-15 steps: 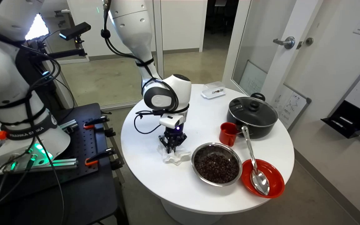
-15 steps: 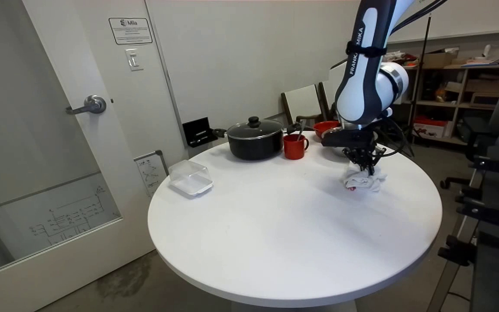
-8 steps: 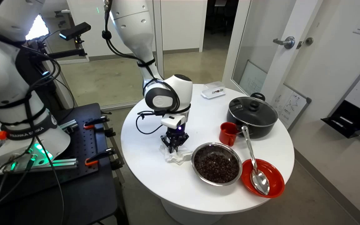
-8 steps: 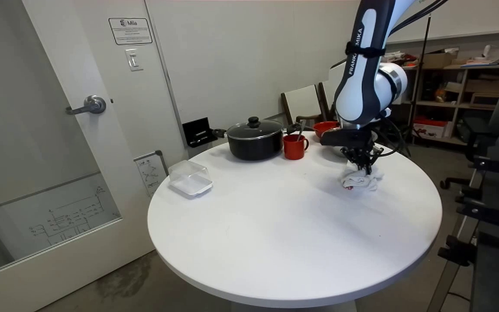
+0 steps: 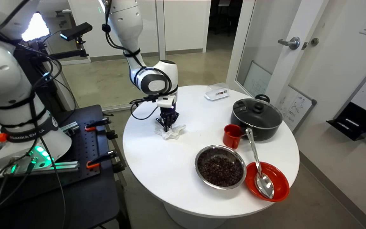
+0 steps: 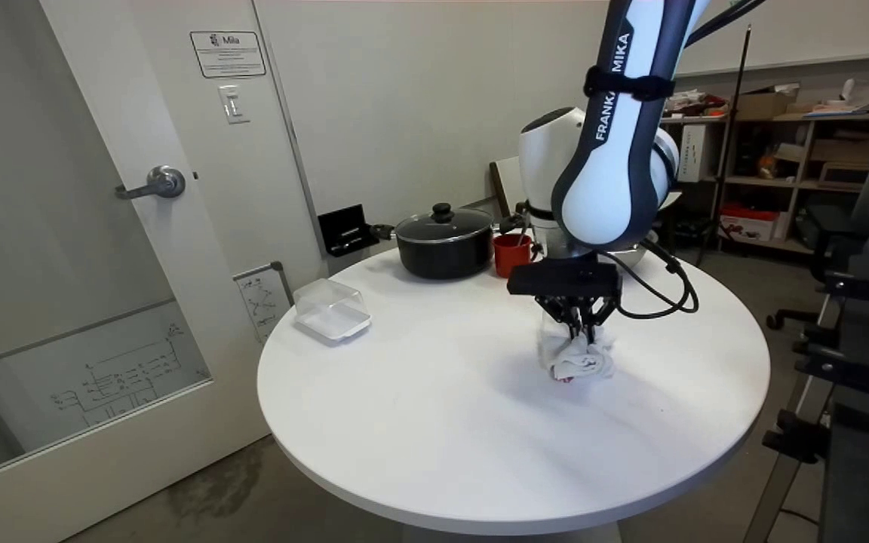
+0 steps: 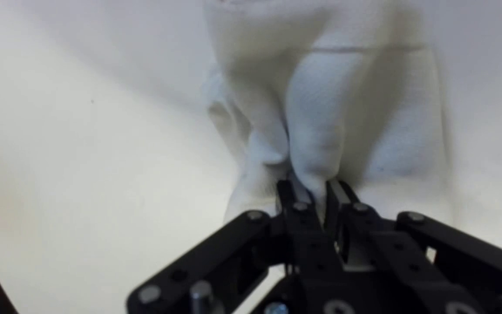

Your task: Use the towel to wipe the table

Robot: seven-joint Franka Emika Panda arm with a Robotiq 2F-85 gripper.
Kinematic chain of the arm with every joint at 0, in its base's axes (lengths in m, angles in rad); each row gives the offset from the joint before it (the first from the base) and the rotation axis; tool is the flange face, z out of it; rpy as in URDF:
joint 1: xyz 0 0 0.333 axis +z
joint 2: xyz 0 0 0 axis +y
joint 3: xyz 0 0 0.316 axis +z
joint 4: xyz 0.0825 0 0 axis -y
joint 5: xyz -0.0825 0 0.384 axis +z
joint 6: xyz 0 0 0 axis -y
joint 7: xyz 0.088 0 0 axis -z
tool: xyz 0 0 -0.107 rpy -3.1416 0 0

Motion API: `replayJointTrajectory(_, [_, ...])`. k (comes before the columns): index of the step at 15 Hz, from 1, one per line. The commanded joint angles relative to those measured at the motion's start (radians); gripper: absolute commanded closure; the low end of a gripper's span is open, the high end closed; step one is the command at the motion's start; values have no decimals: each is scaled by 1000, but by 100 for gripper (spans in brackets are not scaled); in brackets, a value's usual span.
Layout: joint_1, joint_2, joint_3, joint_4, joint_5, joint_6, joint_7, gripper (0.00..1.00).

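The towel is a crumpled white cloth, seen on the table in both exterior views (image 5: 176,132) (image 6: 584,362). It fills the upper middle of the wrist view (image 7: 390,126). My gripper (image 7: 310,187) points down and is shut on a pinched fold of the towel. The gripper also shows in both exterior views (image 5: 167,128) (image 6: 582,336), with its fingertips in the cloth. The round white table (image 5: 157,171) lies under the towel, which appears to touch its surface. A small dark speck (image 7: 92,101) shows on the white surface in the wrist view.
A metal bowl of dark beans (image 5: 220,167), a red bowl (image 5: 280,187) with a metal spoon (image 5: 264,186), a red mug (image 5: 231,136) and a lidded black pot (image 5: 256,119) stand on the table. A clear plastic box (image 6: 333,309) sits near the edge.
The gripper has carried the towel across the table, away from the bean bowl. In the exterior views it moved up and slightly left, and down and left. The other objects stayed put.
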Motion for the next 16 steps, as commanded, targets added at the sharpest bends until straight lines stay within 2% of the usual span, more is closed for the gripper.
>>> replayJointTrajectory(1, [87,30,37,-30,-40,65,-2,97])
replayJointTrajectory(6, [188,24,-4,-50,-78,105,5,97])
replayJointTrajectory(11, [246,48,3,-7,-74,127,2,97])
replayJointTrajectory(14, [258,71,30,26,-35,242,2,97])
replayJointTrajectory(16, [285,107,20,60,-3,330,-10,97])
